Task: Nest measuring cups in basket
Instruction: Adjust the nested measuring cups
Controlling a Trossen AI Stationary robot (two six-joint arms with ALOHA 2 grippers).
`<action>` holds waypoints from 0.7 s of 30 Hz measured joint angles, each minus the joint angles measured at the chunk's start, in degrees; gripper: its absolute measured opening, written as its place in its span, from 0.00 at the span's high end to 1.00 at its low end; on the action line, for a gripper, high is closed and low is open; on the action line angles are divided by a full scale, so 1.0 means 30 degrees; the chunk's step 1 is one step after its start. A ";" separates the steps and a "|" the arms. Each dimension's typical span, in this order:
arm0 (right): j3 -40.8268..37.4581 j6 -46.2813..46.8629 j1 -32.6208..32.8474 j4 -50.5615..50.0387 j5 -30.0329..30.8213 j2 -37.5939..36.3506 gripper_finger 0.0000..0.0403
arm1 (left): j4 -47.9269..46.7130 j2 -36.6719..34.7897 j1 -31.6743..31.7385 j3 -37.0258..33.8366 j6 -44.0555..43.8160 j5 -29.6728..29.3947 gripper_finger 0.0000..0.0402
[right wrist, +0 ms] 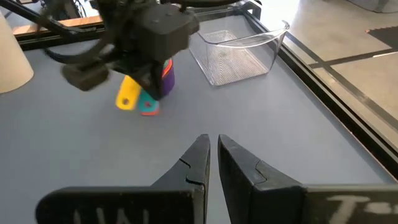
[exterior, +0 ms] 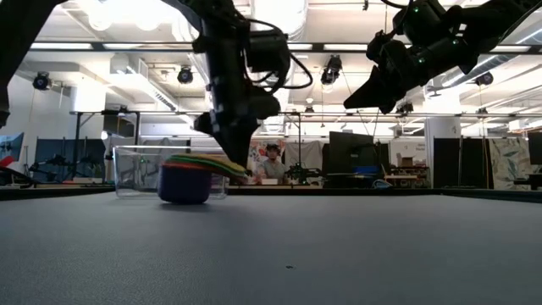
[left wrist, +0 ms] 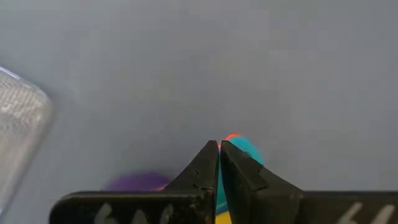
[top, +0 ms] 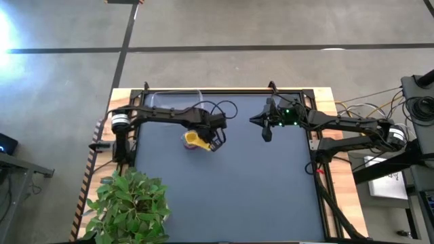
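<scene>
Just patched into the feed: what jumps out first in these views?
The stack of nested measuring cups sits on the mat just outside the clear basket, with the left gripper low over its handles. The right gripper hangs raised over the mat's far right. A leafy plant fills the near-left corner.

From above I see a dark mat [top: 230, 183] covering a wooden table [top: 342, 196], with a leafy plant [top: 129, 203] at its near left corner. Cables [top: 369, 105] trail off the right side toward a stand [top: 420, 102]. Looking level across the mat, I see a person [exterior: 272, 161] seated among monitors [exterior: 351, 152] under ceiling lights [exterior: 127, 13].
</scene>
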 joint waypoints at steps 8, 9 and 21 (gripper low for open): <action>0.0000 -0.0051 0.0000 -0.0007 0.0000 0.0000 0.94 | -0.4264 -0.0044 -0.1495 0.1108 0.0546 0.1154 1.00; 0.0000 -0.0051 0.0000 -0.0006 0.0000 0.0000 0.94 | -0.4776 -0.0044 -0.1711 0.1154 0.0490 0.1164 1.00; 0.0000 0.0013 0.0000 0.0181 0.0000 0.0002 0.94 | -0.3094 -0.0645 -0.3097 0.1230 -0.1658 -0.0646 1.00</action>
